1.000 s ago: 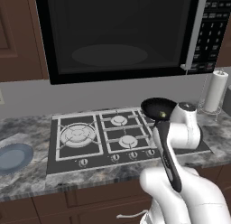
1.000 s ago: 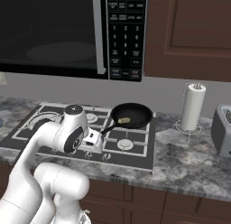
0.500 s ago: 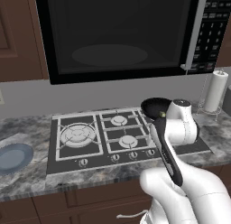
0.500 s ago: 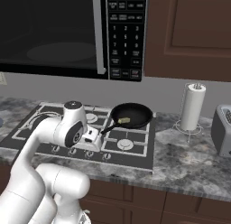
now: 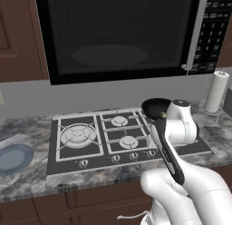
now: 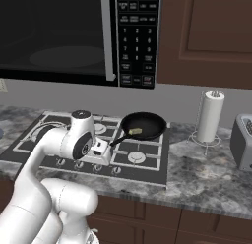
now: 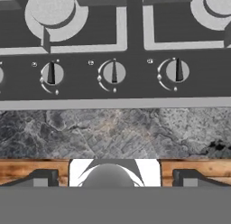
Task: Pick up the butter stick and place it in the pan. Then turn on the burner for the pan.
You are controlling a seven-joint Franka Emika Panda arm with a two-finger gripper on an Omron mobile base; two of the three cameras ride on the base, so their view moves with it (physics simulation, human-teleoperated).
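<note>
A blue-grey plate (image 5: 13, 157) lies at the table's left end; the stove (image 6: 147, 164) carries a row of control knobs (image 7: 113, 73) along its front edge; the tool (image 7: 115, 179) hangs over them near the table's front edge, fingers spread wide, holding nothing; the butter stick (image 6: 136, 131) lies inside the pan (image 6: 144, 126) on the rear right burner; a paper towel roll (image 6: 209, 116) stands near the right end.

Home kitchen: gas cooktop (image 5: 122, 138), microwave (image 5: 122, 33) above, granite counter (image 6: 206, 164).
</note>
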